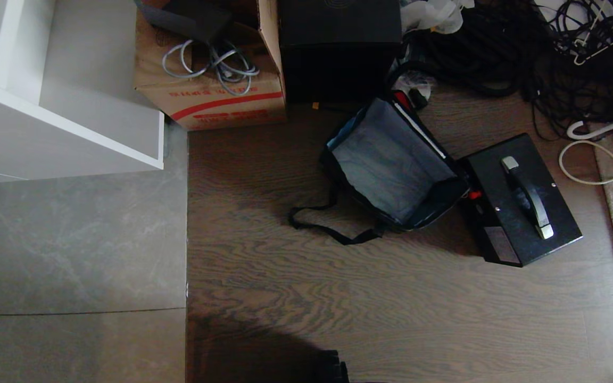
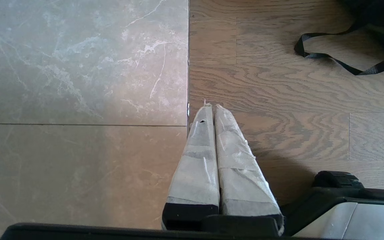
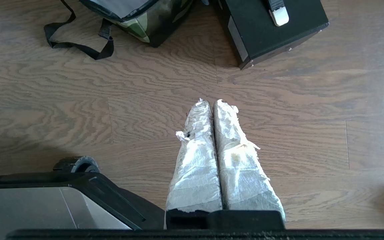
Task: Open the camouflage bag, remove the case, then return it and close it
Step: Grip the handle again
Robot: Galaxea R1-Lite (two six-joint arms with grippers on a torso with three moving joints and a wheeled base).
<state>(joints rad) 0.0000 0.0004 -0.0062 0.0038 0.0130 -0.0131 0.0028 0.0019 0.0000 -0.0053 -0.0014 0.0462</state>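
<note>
While both arms hang parked low beside the robot's base, the camouflage bag (image 1: pixel 391 165) sits open on the wooden floor (image 1: pixel 391 308), to the right of the scene's middle and fairly far from the robot. Its mouth gapes upward, showing a pale grey inside, and a bit of red shows at its far rim. Its black shoulder strap (image 1: pixel 328 226) trails out over the floor to the left and near side of the bag. The case (image 1: pixel 522 199) stands outside the bag, just beside its right side, with the black handle (image 1: pixel 527 197) and its silver end brackets facing up; a small red knob (image 1: pixel 475 194) shows on the side turned toward the bag, and whether case and bag touch cannot be told.

The left end effector (image 2: pixel 211 106) is closed on nothing, its tape-wrapped fingers (image 2: pixel 198 156) pressed together above the seam where grey tile meets the wood. The right end effector (image 3: pixel 210 101) is likewise closed and empty, hanging over bare wood well apart from the bag and the case.

Farther off, a cardboard box (image 1: pixel 210 80) with grey cables stands at the left, a taller plain black box (image 1: pixel 338 48) is beside it, and tangled black cords (image 1: pixel 498 53) lie at the far right.
</note>
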